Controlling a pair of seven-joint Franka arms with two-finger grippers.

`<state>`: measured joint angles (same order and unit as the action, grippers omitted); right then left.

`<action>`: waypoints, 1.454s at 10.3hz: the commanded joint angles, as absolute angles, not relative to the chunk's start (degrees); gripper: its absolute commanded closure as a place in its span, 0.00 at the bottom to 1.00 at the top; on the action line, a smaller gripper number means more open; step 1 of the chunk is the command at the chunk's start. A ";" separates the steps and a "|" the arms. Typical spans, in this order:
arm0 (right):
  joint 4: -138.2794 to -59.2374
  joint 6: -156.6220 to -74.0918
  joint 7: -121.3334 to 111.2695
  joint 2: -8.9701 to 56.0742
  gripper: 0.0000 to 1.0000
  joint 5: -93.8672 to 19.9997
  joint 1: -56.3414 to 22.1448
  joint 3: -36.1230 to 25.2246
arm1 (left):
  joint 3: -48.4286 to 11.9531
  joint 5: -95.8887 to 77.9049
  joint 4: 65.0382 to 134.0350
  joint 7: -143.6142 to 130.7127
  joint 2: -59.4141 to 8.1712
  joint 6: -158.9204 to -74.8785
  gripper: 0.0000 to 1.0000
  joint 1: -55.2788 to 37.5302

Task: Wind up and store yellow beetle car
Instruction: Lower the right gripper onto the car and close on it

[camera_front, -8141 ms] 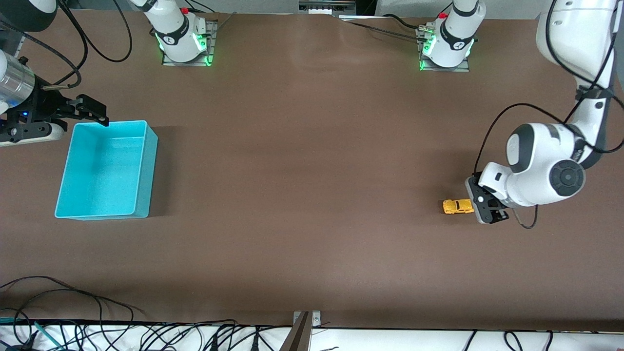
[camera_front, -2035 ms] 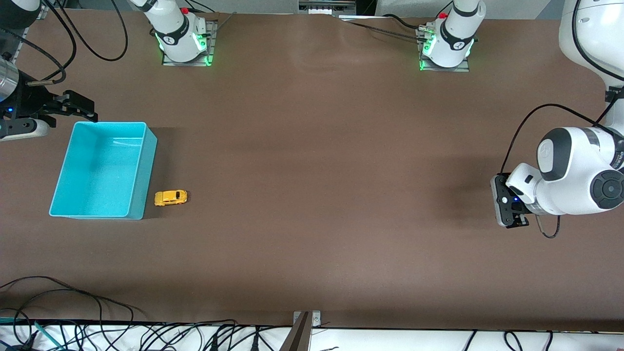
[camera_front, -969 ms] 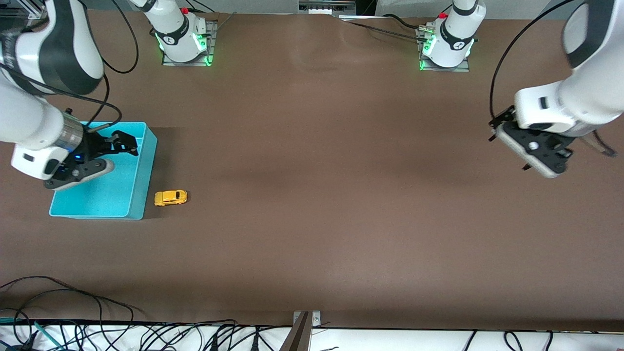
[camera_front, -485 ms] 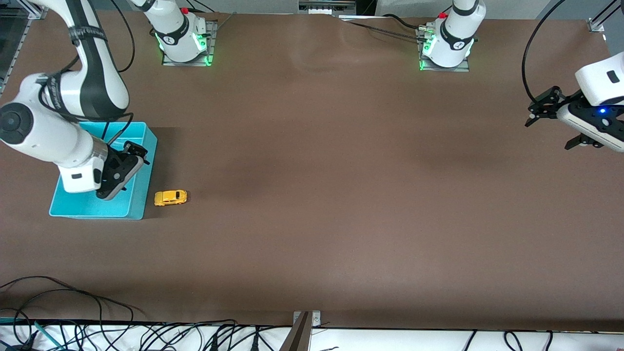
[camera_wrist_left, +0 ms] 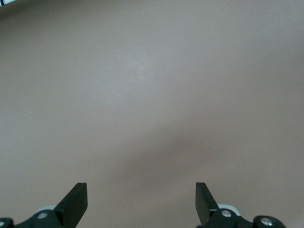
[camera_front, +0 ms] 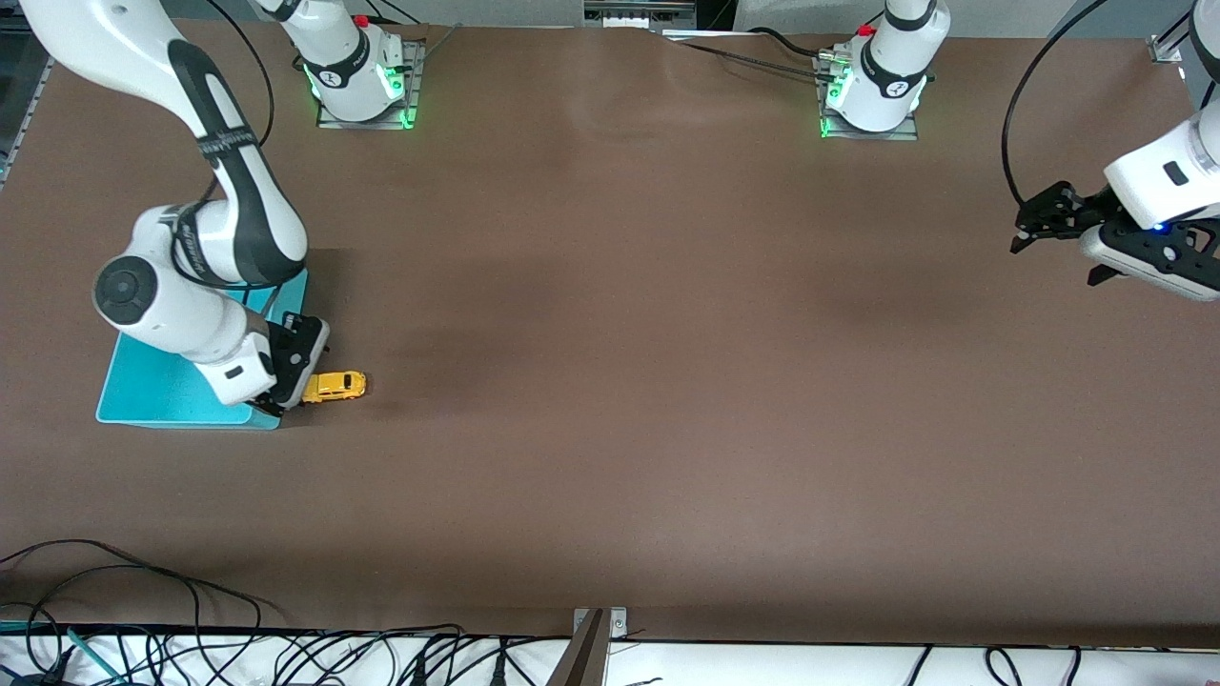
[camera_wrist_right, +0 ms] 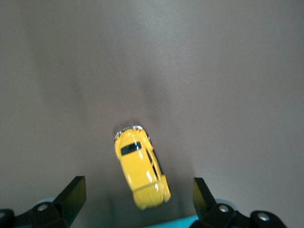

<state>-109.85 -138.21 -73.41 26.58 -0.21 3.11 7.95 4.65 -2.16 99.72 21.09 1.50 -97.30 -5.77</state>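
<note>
Now the right claw (camera_front: 289, 391), fingers apart, hovers just beside the yellow beetle car (camera_front: 334, 386).

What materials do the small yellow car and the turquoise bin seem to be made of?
The yellow beetle car looks like glossy painted metal or hard plastic: its roof shows bright highlights, but the look does not settle which. The turquoise bin looks like moulded plastic with a duller sheen: one even colour and thin, straight walls.

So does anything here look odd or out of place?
Only slightly: the yellow beetle car sits on the table beside the turquoise bin, not in it. The right tool hovers open over it; the left tool waits open.
</note>
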 commanded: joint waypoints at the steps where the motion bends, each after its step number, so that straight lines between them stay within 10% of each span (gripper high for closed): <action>1: -110.48 -143.95 -78.74 30.13 0.00 -0.44 5.27 9.14 | -3.39 -0.27 98.53 14.61 2.46 -94.75 0.00 -1.42; 7: -113.73 -149.94 -81.03 33.31 0.06 -0.62 5.27 9.14 | -3.96 -1.05 98.44 11.43 2.20 -93.60 0.00 0.97; 9: -113.91 -149.68 -81.21 33.49 0.41 -0.62 5.27 9.14 | -3.96 -1.05 96.52 11.43 0.89 -91.60 0.00 0.79; 11: -114.43 -148.46 -82.62 31.57 1.00 -0.62 5.19 9.14 | -3.96 -1.05 94.40 11.34 -0.35 -90.62 0.00 0.62; 15: -114.26 -131.45 -85.14 19.28 1.00 -0.70 6.50 9.05 | -3.69 -1.05 91.16 11.34 -0.97 -90.00 0.00 0.96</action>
